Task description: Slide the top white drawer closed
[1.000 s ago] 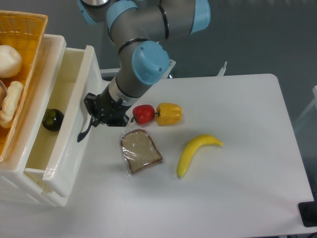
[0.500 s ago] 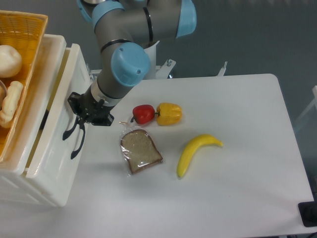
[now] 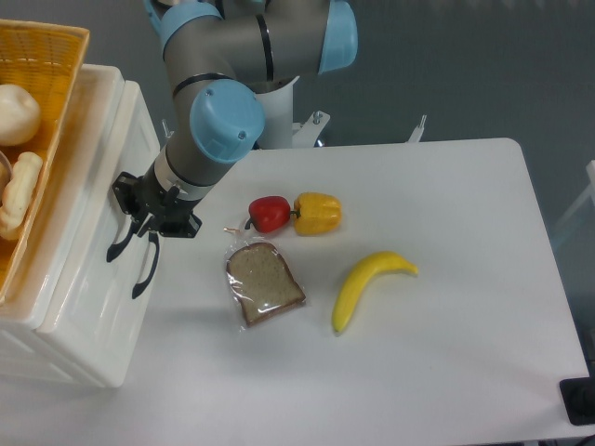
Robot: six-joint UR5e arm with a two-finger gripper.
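The top white drawer [image 3: 100, 177] stands pushed into the cabinet, and its inside is hidden. Its curved black handle [image 3: 117, 245] shows on the front, just below my gripper. My gripper [image 3: 130, 201] presses its black fingertips against the drawer front, above the handle. The fingers look shut, with no gap and nothing held. The lower white drawer [image 3: 98, 307] sits beneath, with its own black handle [image 3: 144, 271].
An orange wicker basket [image 3: 46, 56] with bread rolls sits on the cabinet top at far left. On the white table [image 3: 446, 372] lie a red pepper [image 3: 270, 213], a yellow pepper [image 3: 318, 212], a wrapped bread slice [image 3: 265, 282] and a banana [image 3: 367, 283].
My gripper has moved left, pushing the top drawer in. The open cream inside and the dark object in it have gone from view.
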